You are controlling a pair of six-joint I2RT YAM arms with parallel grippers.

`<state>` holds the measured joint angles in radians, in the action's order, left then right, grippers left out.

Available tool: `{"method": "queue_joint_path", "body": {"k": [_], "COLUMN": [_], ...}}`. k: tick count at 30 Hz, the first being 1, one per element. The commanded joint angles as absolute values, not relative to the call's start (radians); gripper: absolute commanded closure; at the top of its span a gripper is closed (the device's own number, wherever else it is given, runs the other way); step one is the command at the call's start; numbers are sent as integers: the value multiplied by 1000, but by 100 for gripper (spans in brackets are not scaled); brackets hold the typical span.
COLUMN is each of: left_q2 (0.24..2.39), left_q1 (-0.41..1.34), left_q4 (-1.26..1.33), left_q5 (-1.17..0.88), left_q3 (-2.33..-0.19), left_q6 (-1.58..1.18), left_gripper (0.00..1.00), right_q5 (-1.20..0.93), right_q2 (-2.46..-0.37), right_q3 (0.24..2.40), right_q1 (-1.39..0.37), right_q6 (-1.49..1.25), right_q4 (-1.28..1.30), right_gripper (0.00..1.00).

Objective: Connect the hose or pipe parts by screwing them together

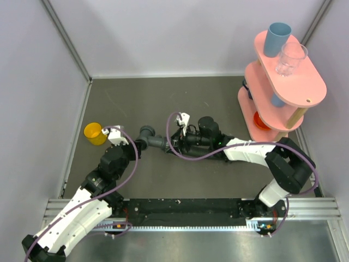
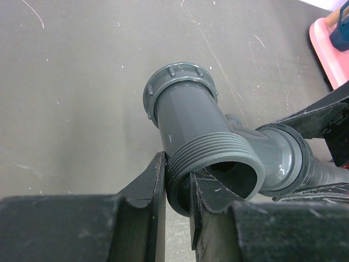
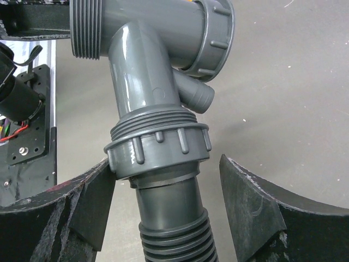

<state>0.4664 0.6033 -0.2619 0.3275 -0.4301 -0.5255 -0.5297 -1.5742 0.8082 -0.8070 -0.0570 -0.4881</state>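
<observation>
The dark grey branch fitting point(image 1: 150, 139) is held up over mid-table. My left gripper point(image 2: 177, 169) is shut on the wall of its threaded open end point(image 2: 212, 158), one finger inside the bore and one outside. The fitting's angled branch point(image 3: 142, 71) runs down into a ribbed collar nut point(image 3: 158, 153), and below that the black ribbed hose point(image 3: 174, 240) begins. My right gripper point(image 3: 166, 180) stands open astride this collar. Its left finger point(image 3: 92, 202) touches the collar's rim, while the right finger point(image 3: 251, 207) stands apart. From above, the right gripper point(image 1: 177, 143) sits just right of the fitting, and the hose point(image 1: 193, 147) is mostly hidden under it.
A yellow cup point(image 1: 94, 133) stands left of the left gripper point(image 1: 139, 144). A pink tiered stand point(image 1: 308, 82) at the back right carries a blue cup point(image 1: 276, 38) and a clear glass point(image 1: 292, 59). Purple cables loop over both arms. Walls close in the table.
</observation>
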Motion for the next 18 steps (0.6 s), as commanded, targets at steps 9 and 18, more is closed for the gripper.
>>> {"method": "queue_joint_path", "body": {"k": [9,18], "left_q2": [459,471], "left_q1": [621,621], "left_q4": [-270,-262], "left_q5": [178,166], "left_q3": [-451,-446], "left_q6": [-538,-548], "left_gripper": [100,100], "right_q5": [-468,-402], "right_q2": [-1562,-1554], "right_q3": [854,848], "right_q1": [-779,-779], "right_q6": [-80,-52], "right_q4": [-750,-733], "right_gripper": [24,24]}}
